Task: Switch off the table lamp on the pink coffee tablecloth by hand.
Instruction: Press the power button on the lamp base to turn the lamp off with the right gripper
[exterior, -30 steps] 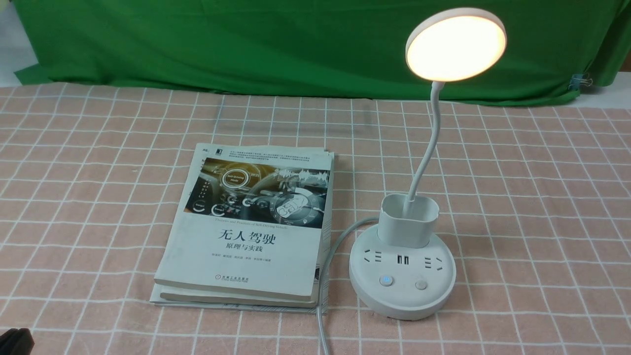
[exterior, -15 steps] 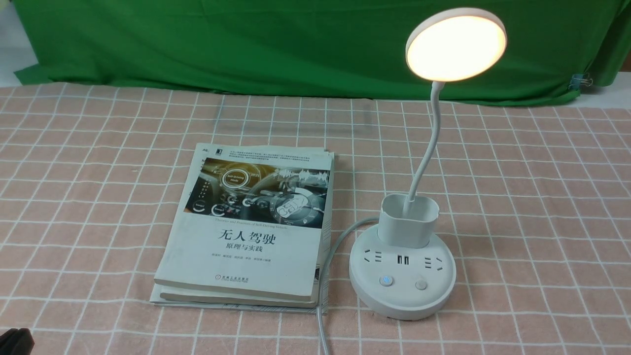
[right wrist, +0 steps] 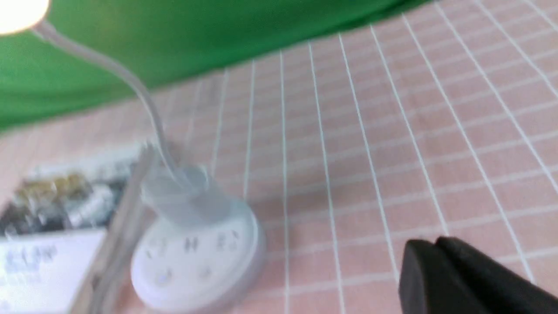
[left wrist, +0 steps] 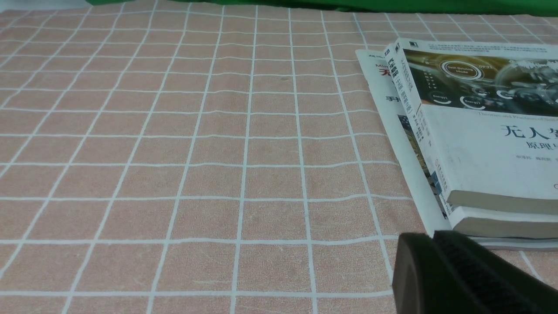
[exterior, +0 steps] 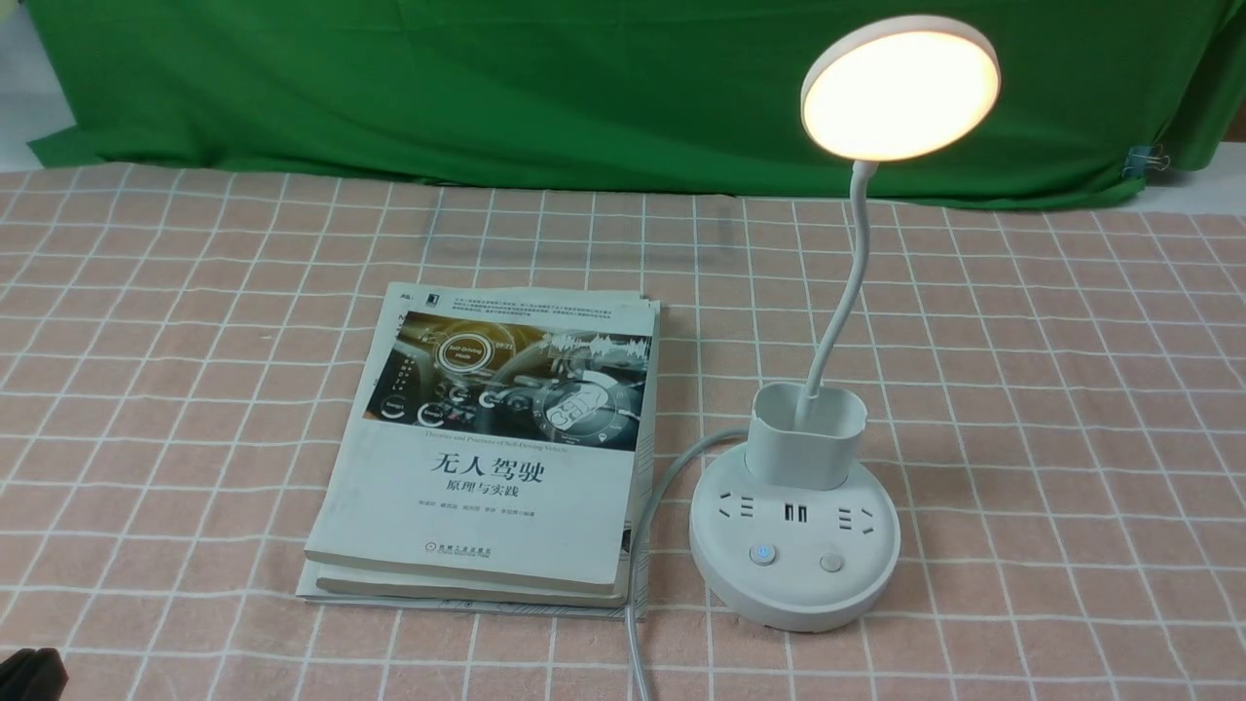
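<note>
Stacked books (exterior: 487,458) and a cord (exterior: 654,497) lie beside the lit table lamp (exterior: 793,584); the left gripper (left wrist: 436,253) is shut and the right gripper (right wrist: 436,257) is nearly closed.

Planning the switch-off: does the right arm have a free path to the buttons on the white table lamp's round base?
Probably yes: only bare pink gridded tablecloth lies between the right gripper and the white table lamp; its two buttons face up, uncovered.
</note>
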